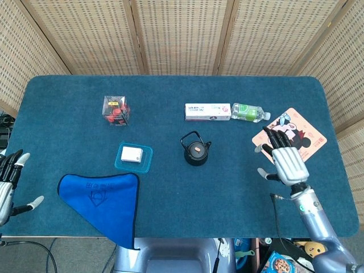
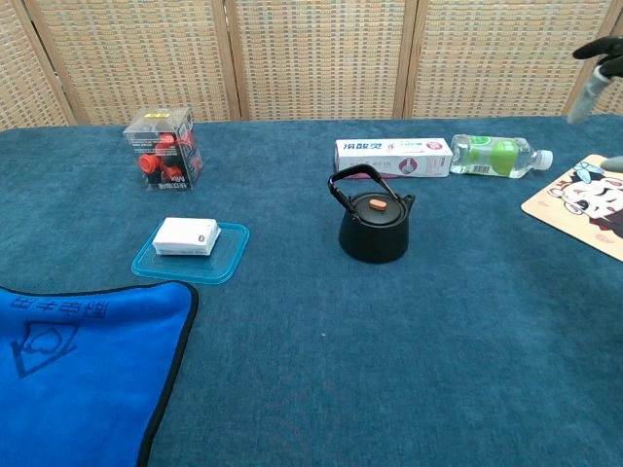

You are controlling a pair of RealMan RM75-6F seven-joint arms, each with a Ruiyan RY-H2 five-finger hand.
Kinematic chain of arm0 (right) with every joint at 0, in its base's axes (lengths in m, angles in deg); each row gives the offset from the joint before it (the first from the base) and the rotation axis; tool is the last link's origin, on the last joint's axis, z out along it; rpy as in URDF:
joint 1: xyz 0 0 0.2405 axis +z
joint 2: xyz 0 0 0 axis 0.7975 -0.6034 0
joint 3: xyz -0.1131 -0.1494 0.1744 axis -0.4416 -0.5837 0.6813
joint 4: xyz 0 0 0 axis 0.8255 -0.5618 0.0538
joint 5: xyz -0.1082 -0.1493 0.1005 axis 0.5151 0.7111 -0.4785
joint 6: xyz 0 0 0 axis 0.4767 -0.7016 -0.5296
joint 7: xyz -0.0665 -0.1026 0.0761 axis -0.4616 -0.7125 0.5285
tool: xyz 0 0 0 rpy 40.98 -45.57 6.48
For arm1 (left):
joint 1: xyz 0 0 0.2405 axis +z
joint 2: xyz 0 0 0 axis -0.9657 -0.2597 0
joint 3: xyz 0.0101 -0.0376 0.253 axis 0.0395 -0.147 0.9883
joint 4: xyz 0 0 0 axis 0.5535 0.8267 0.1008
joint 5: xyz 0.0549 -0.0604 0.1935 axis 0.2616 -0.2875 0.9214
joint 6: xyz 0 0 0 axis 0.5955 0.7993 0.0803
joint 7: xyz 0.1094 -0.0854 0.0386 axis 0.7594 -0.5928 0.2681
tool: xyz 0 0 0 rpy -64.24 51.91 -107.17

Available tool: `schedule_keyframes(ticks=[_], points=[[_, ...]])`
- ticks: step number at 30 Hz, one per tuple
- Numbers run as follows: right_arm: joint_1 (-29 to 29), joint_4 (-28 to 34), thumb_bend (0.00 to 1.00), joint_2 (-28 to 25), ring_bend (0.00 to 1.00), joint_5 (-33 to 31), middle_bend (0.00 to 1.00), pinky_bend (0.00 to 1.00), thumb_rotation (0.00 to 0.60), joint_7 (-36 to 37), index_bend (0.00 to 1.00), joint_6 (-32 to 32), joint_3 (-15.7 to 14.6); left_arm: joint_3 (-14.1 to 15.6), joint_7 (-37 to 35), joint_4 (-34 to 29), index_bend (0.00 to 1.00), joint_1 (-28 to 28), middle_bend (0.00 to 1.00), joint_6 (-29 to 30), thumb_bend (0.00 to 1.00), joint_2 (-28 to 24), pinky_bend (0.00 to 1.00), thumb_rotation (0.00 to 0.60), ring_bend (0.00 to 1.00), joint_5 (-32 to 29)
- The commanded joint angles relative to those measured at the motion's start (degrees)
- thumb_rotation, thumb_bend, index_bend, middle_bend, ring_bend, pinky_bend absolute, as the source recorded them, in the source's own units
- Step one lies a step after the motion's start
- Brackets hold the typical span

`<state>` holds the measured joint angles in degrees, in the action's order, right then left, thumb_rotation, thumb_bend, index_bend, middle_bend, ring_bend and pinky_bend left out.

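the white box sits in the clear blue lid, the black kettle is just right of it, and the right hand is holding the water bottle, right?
Not quite: the right hand holds nothing. In the head view its fingers are spread above the cartoon mat, apart from the water bottle. The white box does sit in the clear blue lid, with the black kettle to its right.

The head view looks almost straight down from high above the near edge of the table (image 1: 170,210), far enough off to take in the whole top and the screens behind it. The right hand (image 1: 286,161) shows low on the right, the left hand (image 1: 7,185) at the left border. The chest view sits low at the near edge, looking down at a slant across the cloth toward the screens, much closer in. Both views share the kettle (image 1: 195,149) (image 2: 373,228), well to the left of the right hand, and the bottle (image 1: 248,112) (image 2: 496,156) just beyond that hand.
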<state>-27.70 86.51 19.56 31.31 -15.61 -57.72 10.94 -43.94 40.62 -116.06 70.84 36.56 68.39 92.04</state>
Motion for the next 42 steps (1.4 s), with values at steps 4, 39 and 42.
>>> schedule_keyframes(ticks=[4, 39, 42], points=[[13.64, 1.05, 0.49, 6.98, 0.0, -24.41, 0.0, 0.0, 0.6, -9.89, 0.44, 9.99, 6.35, -0.51, -0.22, 0.45, 0.0, -0.5, 0.0, -1.18, 0.07, 0.22, 0.0, 0.6, 0.0, -1.49], [34.94, -18.02, 0.5, 30.97, 0.0, -52.12, 0.0, 0.0, 0.6, -29.5, 0.47, -0.43, 6.11, -1.87, -1.48, 1.6, 0.0, -1.81, 0.0, -4.31, 0.07, 0.17, 0.0, 0.6, 0.0, -5.81], [35.1, -19.51, 0.5, 32.01, 0.0, -52.0, 0.0, 0.0, 0.6, -29.82, 0.47, -0.51, 5.69, -1.93, -1.52, 1.67, 0.0, -1.92, 0.0, -4.59, 0.07, 0.19, 0.0, 0.6, 0.0, -6.12]])
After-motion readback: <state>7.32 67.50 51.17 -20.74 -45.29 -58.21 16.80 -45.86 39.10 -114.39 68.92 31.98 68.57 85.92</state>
